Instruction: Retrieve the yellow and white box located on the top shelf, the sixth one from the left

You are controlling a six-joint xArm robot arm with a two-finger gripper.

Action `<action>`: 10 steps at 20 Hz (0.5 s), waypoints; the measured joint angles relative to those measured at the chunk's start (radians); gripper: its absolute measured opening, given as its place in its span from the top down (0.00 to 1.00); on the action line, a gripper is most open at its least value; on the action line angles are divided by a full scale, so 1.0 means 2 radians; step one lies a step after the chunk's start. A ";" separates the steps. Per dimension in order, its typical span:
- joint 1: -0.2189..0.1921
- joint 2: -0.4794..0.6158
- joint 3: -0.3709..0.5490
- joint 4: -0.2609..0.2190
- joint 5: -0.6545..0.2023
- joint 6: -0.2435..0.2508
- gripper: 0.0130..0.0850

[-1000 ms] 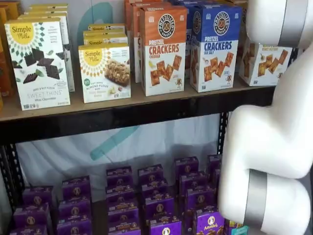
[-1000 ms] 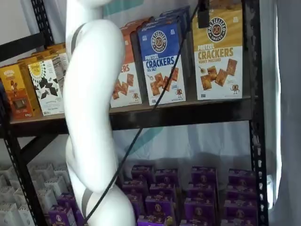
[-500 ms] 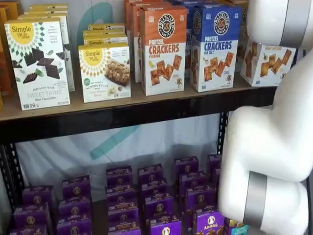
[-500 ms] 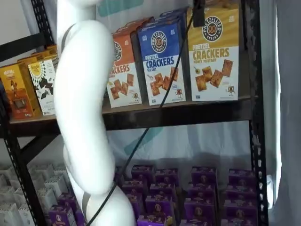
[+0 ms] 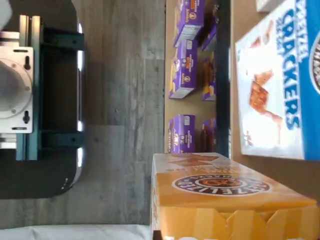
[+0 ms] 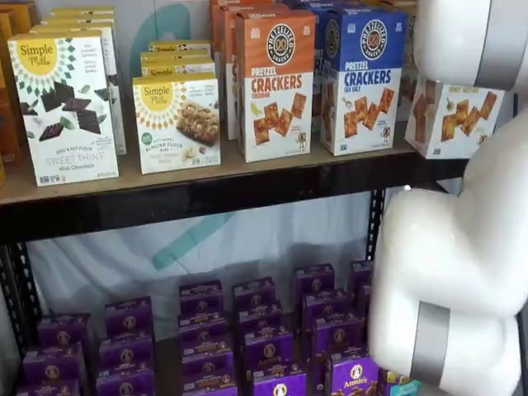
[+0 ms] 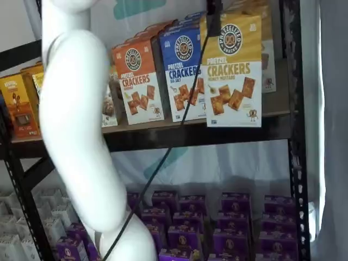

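Observation:
The yellow and white box (image 7: 231, 68) hangs upright in front of the top shelf (image 7: 163, 136), its lower edge level with the black front rail. My gripper (image 7: 214, 19) shows only as a black finger with a cable at the box's upper left corner, and it is shut on the box. In a shelf view the box (image 6: 452, 120) shows only its white lower part with crackers, beside my white arm (image 6: 462, 247), above the right part of the shelf rail (image 6: 206, 198). In the wrist view the box's yellow top (image 5: 225, 192) with the round logo is close.
A blue-and-white cracker carton (image 7: 185, 70) and an orange one (image 7: 136, 81) stand left of the box. White Simple Mills cartons (image 6: 62, 107) stand further left. Purple boxes (image 6: 264, 338) fill the lower shelf. A black upright (image 7: 296, 163) is on the right.
The yellow and white box has come forward off the top shelf and a little lower, held by my gripper. My arm has drawn back from the shelves.

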 joint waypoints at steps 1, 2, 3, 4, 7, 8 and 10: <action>0.005 -0.012 0.013 -0.004 0.000 0.003 0.39; 0.010 -0.024 0.027 -0.006 0.001 0.007 0.39; 0.015 -0.032 0.036 -0.008 0.002 0.011 0.39; 0.020 -0.039 0.044 -0.011 0.003 0.014 0.39; 0.038 -0.063 0.070 -0.020 0.008 0.027 0.39; 0.042 -0.069 0.077 -0.022 0.009 0.031 0.39; 0.055 -0.086 0.095 -0.024 0.013 0.043 0.39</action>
